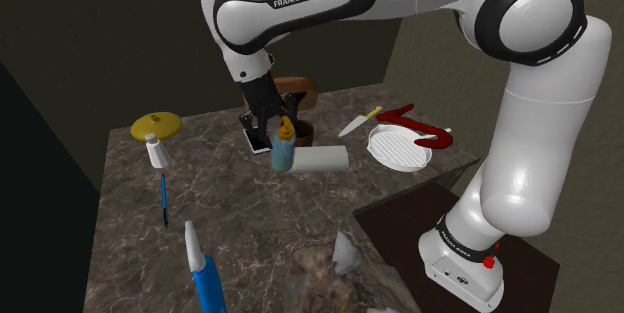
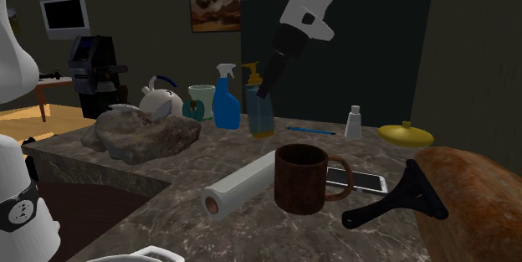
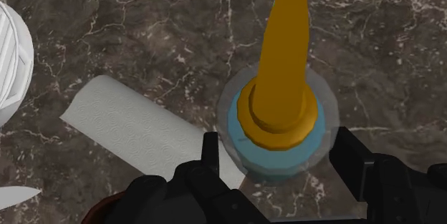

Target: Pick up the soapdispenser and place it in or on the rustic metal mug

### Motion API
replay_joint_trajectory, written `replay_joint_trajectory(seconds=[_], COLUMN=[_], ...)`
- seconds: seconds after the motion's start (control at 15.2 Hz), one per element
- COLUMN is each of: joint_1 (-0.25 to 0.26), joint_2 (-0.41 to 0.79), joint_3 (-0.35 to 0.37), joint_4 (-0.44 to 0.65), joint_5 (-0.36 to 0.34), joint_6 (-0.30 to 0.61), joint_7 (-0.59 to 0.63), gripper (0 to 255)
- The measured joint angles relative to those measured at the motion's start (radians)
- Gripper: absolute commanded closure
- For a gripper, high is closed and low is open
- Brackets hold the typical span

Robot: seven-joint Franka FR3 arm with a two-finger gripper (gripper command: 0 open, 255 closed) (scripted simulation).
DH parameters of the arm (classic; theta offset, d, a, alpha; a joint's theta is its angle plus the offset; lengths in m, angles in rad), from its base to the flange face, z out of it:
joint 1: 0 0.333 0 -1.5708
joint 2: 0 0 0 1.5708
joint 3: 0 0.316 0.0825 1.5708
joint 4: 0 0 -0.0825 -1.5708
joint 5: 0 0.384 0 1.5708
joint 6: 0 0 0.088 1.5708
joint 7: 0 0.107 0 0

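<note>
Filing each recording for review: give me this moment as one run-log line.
phase: pre-grasp | gripper: open, straddling soap dispenser | soap dispenser: upright on counter | mug: upright, apart from soap dispenser

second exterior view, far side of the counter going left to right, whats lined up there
white kettle → pale green mug → blue spray bottle → soap dispenser → blue pen → small white bottle → yellow lid

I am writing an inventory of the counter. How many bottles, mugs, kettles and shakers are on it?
Bottles: 2, soap dispenser, blue spray bottle
Mugs: 2, brown mug, pale green mug
Kettles: 1, white kettle
Shakers: 1, white shaker
Total: 6
</note>
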State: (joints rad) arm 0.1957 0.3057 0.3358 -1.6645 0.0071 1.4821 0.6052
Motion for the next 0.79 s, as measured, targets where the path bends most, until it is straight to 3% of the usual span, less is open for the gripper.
replay_joint_trajectory(seconds=[0.79], joint_1=[0.001], joint_2=[-0.021], joint_3=[0.004], joint_4=[0.132], joint_5=[0.008], joint_6=[-0.151], joint_7=[0.006], gripper=[255])
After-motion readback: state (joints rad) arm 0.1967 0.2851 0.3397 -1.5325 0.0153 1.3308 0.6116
